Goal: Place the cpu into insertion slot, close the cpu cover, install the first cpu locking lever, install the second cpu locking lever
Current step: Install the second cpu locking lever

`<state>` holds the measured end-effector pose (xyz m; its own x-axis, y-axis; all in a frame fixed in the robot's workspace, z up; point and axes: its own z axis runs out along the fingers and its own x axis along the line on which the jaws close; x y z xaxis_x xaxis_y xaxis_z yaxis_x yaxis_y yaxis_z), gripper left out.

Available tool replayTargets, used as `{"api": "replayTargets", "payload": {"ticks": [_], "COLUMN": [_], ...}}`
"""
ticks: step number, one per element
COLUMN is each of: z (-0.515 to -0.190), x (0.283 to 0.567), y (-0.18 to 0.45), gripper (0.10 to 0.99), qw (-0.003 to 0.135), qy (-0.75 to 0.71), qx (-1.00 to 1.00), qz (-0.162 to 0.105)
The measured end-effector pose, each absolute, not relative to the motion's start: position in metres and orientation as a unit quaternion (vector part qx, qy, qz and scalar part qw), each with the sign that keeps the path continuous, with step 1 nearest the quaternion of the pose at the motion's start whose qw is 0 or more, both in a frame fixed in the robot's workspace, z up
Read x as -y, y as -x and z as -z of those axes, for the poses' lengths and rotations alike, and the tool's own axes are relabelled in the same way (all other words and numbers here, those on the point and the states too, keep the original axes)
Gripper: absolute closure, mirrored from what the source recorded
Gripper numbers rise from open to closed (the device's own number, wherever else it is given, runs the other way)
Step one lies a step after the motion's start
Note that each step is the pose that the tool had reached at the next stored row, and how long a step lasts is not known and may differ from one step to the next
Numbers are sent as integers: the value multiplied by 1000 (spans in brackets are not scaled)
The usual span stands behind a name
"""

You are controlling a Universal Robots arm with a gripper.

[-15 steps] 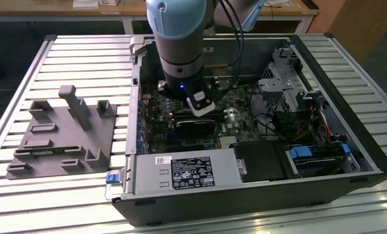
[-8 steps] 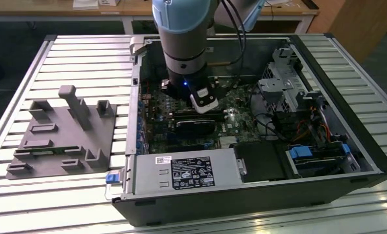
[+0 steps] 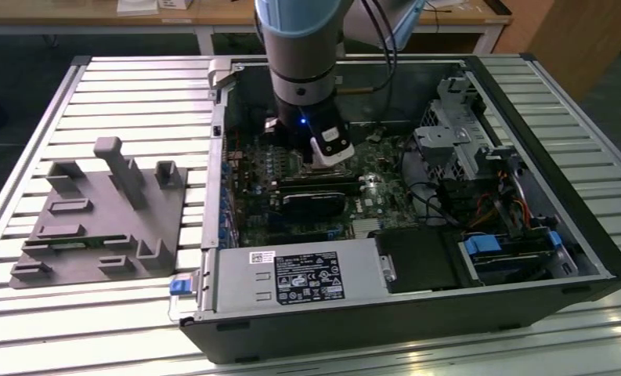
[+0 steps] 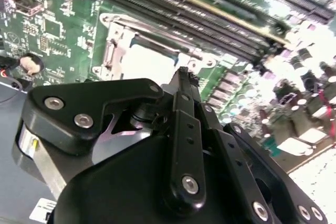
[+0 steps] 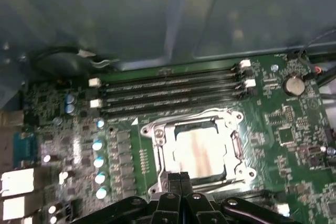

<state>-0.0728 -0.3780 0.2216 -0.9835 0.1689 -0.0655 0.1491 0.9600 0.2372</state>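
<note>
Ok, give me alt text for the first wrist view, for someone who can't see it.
The gripper, fingers together, sits at the edge of the insertion slot, whose silver cpu cover frames a pale square chip on the green motherboard. Four long memory slots run beyond it.

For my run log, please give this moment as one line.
gripper: shut, empty | position: at edge of socket | cover: closed over chip

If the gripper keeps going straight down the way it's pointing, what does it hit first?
Most likely the near edge of the cpu cover on the insertion slot: the gripper, fingers together, points at that edge in the first wrist view. How far above it hangs is unclear.
</note>
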Motion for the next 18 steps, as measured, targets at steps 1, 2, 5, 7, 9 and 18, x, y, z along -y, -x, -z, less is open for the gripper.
{"api": "replayTargets", "payload": {"ticks": [1, 2, 5, 7, 9, 18], "z": [-222, -221, -221, -221, -221, -220], "x": [376, 374, 370, 368, 366, 353], "y": [71, 69, 64, 61, 57, 42], "gripper": [980, 980, 980, 980, 980, 980], "qw": [43, 43, 44, 44, 44, 45], "qy": [-80, -80, -80, -80, -79, -79], "qx": [-989, -989, -990, -991, -991, -993], "qz": [-114, -112, -104, -98, -93, -80]}}
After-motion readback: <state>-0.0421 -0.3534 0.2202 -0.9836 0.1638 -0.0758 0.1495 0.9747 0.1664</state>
